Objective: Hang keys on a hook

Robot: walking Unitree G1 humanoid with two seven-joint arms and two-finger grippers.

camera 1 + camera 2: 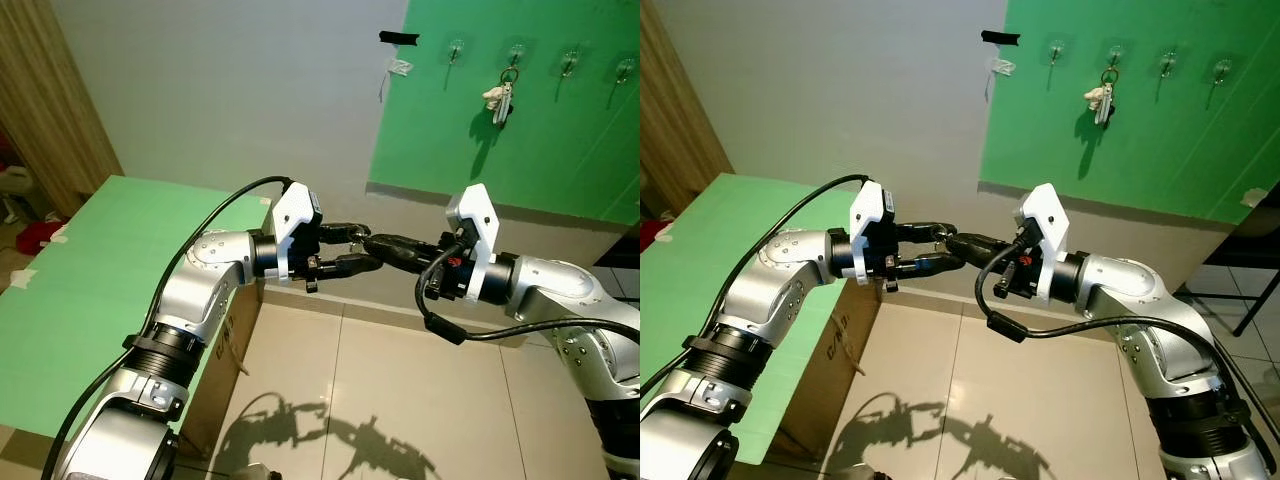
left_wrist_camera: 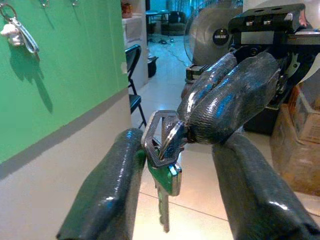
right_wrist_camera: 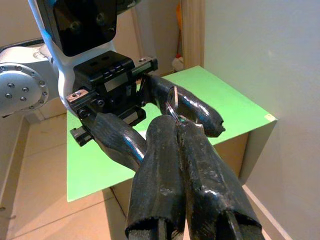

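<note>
The right gripper point(image 2: 200, 132) has its two black fingers pressed together on the ring of the keys point(image 2: 164, 157), which hang between the spread fingers of the left gripper point(image 1: 362, 249). The left fingers point(image 2: 107, 192) stand apart on either side; one seems to touch the ring's edge, the other is clear of it. A green-capped key dangles below the ring. Out beyond the fingertips, up on the green wall panel point(image 1: 560, 150), runs a row of hooks point(image 1: 568, 65); one already carries another key bunch point(image 1: 502, 98). The risk, as I judge it: the pinch is only on thin metal, so the ring may twist or slip to the tiled floor point(image 1: 400, 380) as the fingers part company, or snag on the left finger.
</note>
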